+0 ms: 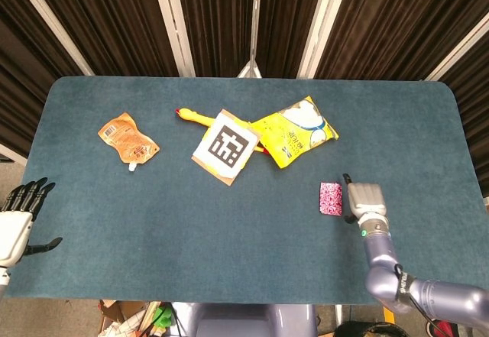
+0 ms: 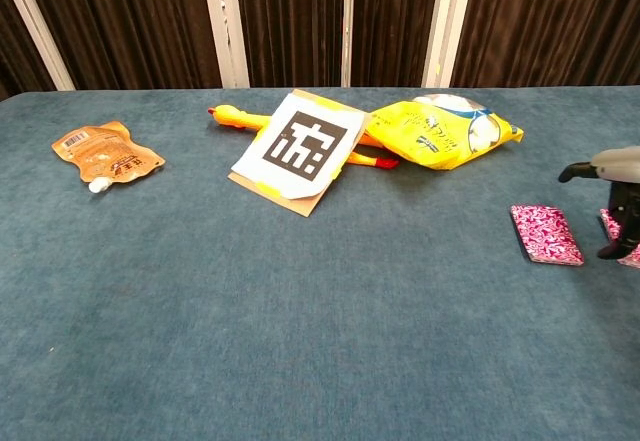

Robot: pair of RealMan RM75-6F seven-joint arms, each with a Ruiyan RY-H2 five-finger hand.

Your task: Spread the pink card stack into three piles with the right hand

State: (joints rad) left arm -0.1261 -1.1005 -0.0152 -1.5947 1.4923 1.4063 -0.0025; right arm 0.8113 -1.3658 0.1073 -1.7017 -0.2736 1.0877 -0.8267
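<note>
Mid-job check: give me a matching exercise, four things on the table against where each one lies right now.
Things:
1. orange pouch
2. yellow snack bag
3. marker card
4. pink card pile

Places:
A. just left of the right robot hand
B. alone on the table's left part
C. on top of the rubber chicken
D. right of the marker card, label up

Pairs: 1-B, 2-D, 3-C, 4-A
</note>
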